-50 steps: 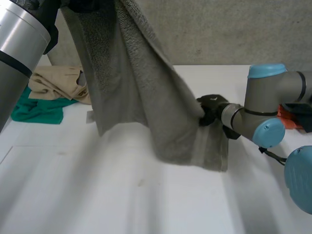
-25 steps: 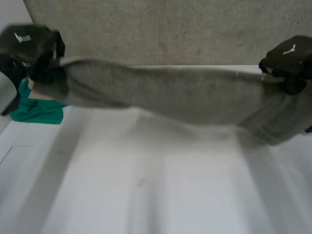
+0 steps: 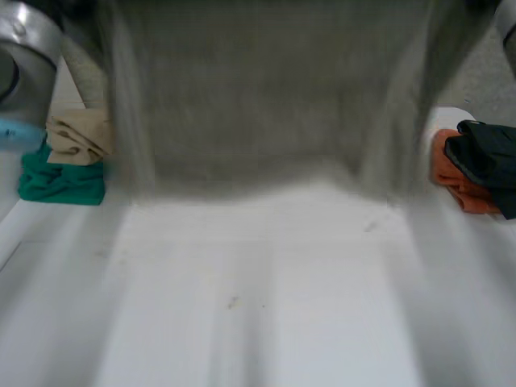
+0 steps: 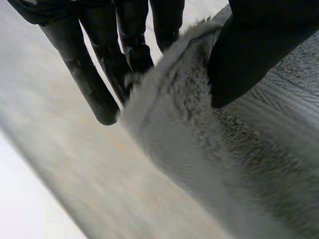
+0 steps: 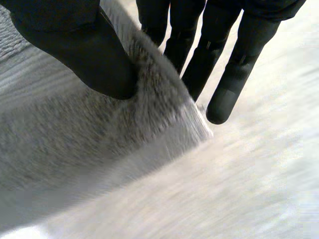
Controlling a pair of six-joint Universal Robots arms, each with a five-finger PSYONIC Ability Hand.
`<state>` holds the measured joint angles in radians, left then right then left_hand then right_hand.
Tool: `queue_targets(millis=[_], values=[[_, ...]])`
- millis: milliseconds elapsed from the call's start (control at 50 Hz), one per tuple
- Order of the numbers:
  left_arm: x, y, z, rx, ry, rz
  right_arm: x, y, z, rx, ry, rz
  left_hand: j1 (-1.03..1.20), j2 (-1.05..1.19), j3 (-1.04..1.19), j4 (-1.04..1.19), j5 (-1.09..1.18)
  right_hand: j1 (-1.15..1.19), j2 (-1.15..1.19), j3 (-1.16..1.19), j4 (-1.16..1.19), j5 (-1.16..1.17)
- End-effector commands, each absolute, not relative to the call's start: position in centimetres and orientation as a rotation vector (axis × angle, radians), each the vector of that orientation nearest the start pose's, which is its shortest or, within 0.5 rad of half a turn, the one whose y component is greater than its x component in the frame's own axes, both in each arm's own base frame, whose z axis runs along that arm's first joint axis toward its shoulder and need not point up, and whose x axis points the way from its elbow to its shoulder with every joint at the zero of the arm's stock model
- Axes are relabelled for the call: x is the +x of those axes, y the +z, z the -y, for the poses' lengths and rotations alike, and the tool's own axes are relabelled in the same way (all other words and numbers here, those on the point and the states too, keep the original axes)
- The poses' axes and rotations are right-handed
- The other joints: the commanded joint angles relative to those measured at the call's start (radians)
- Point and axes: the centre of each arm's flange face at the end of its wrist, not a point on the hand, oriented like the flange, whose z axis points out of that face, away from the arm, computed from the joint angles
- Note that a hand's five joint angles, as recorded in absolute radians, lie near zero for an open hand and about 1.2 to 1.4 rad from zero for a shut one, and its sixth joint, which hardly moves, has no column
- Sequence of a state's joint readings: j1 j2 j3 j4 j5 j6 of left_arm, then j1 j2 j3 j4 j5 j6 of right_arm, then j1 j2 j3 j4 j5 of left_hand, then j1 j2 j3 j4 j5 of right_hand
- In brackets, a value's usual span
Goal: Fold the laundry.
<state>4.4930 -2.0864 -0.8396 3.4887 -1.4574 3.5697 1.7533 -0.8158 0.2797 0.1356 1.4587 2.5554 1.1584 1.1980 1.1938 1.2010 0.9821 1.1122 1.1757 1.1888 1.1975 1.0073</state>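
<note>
Your left hand has its thumb pressed against the fingers, pinching an edge of the grey towel. Your right hand pinches the towel the same way, close to a corner. Between them the towel hangs spread wide above the white table, its lower edge over the far part. At the left side lie a beige cloth on a green cloth; at the right, an orange cloth under a black cloth.

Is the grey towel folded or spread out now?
Spread out: the grey towel hangs wide above the table, left hand and right hand pinching its edge.
</note>
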Motion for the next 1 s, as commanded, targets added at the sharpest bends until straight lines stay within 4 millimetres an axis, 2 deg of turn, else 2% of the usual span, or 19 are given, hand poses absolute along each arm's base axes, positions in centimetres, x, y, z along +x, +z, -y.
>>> queue_targets(millis=[20, 80, 100, 200, 340, 380, 400, 480, 540, 580, 600, 660, 680, 740, 760, 840, 900, 940, 1000], values=[[-22.5, 40.4, 41.6, 0.419, -2.746, -1.195, 22.5, 42.3, 42.7, -0.724, -2.969, -1.498, 0.238, 0.198, 0.202, 0.195, 0.240, 0.284, 0.221, 0.207, 0.199, 0.214], [-22.7, 38.4, 41.7, 0.473, -2.702, -1.303, 22.9, 40.4, 42.8, -0.802, -2.880, -1.566, 0.238, 0.198, 0.202, 0.195, 0.240, 0.284, 0.221, 0.207, 0.199, 0.214], [-22.9, 36.8, 41.8, 0.513, -2.671, -1.377, 23.0, 39.9, 42.9, -0.821, -2.851, -1.584, 0.238, 0.198, 0.202, 0.195, 0.240, 0.284, 0.221, 0.207, 0.199, 0.214], [-23.4, 32.1, 41.3, 0.647, -2.594, -1.553, 23.3, 36.1, 43.1, -0.899, -2.686, -1.751, 0.238, 0.198, 0.202, 0.195, 0.240, 0.284, 0.221, 0.207, 0.199, 0.214], [-24.0, 25.0, 38.9, 0.808, -2.439, -1.840, 23.9, 26.9, 42.4, -1.026, -2.277, -2.099, 0.238, 0.198, 0.202, 0.195, 0.240, 0.284, 0.221, 0.207, 0.199, 0.214], [-24.0, 23.3, 38.1, 0.838, -2.393, -1.907, 24.2, 23.7, 41.5, -1.083, -2.117, -2.207, 0.238, 0.198, 0.202, 0.195, 0.240, 0.284, 0.221, 0.207, 0.199, 0.214], [-23.9, 21.6, 37.3, 0.870, -2.339, -1.974, 24.1, 22.9, 41.2, -1.105, -2.068, -2.239, 0.238, 0.198, 0.202, 0.195, 0.240, 0.284, 0.221, 0.207, 0.199, 0.214], [-23.5, 17.9, 34.6, 0.978, -2.143, -2.102, 23.1, 18.9, 38.6, -1.220, -1.771, -2.430, 0.238, 0.198, 0.202, 0.195, 0.240, 0.284, 0.221, 0.207, 0.199, 0.214], [-22.9, 16.5, 32.3, 1.076, -1.991, -2.152, 22.2, 16.5, 36.4, -1.275, -1.558, -2.537, 0.238, 0.198, 0.202, 0.195, 0.240, 0.284, 0.221, 0.207, 0.199, 0.214], [-22.0, 16.2, 29.6, 1.174, -1.840, -2.173, 21.9, 16.4, 35.0, -1.298, -1.488, -2.561, 0.238, 0.198, 0.202, 0.195, 0.240, 0.284, 0.221, 0.207, 0.199, 0.214], [-21.7, 16.2, 28.5, 1.210, -1.780, -2.182, 21.4, 17.2, 33.1, -1.346, -1.434, -2.577, 0.238, 0.198, 0.202, 0.195, 0.240, 0.284, 0.221, 0.207, 0.199, 0.214], [-20.6, 16.5, 24.4, 1.332, -1.605, -2.211, 20.6, 18.8, 29.8, -1.477, -1.352, -2.579, 0.238, 0.198, 0.202, 0.195, 0.240, 0.284, 0.221, 0.207, 0.199, 0.214], [-20.2, 16.6, 22.5, 1.382, -1.526, -2.232, 19.9, 19.5, 27.4, -1.600, -1.271, -2.571, 0.238, 0.198, 0.202, 0.195, 0.240, 0.284, 0.221, 0.207, 0.199, 0.214], [-19.5, 16.9, 19.4, 1.449, -1.414, -2.276, 18.0, 20.1, 24.2, -1.748, -1.152, -2.575, 0.238, 0.198, 0.202, 0.195, 0.240, 0.284, 0.221, 0.207, 0.199, 0.214], [-19.1, 17.1, 17.7, 1.479, -1.354, -2.303, 17.6, 20.3, 23.6, -1.774, -1.128, -2.573, 0.238, 0.198, 0.202, 0.195, 0.240, 0.284, 0.221, 0.207, 0.199, 0.214], [-18.5, 17.5, 15.3, 1.518, -1.271, -2.353, 16.4, 21.0, 21.7, -1.871, -1.132, -2.560, 0.238, 0.198, 0.202, 0.195, 0.240, 0.284, 0.221, 0.207, 0.199, 0.214], [-18.6, 17.8, 15.8, 1.510, -1.295, -2.334, 16.5, 21.1, 21.7, -1.871, -1.165, -2.545, 0.238, 0.198, 0.202, 0.195, 0.240, 0.284, 0.221, 0.207, 0.199, 0.214], [-18.9, 18.2, 17.4, 1.491, -1.366, -2.275, 16.5, 21.3, 22.2, -1.855, -1.211, -2.542, 0.238, 0.198, 0.202, 0.195, 0.240, 0.284, 0.221, 0.207, 0.199, 0.214], [-19.5, 18.1, 20.9, 1.449, -1.482, -2.175, 17.0, 20.7, 24.7, -1.765, -1.326, -2.544, 0.238, 0.198, 0.202, 0.195, 0.240, 0.284, 0.221, 0.207, 0.199, 0.214]])
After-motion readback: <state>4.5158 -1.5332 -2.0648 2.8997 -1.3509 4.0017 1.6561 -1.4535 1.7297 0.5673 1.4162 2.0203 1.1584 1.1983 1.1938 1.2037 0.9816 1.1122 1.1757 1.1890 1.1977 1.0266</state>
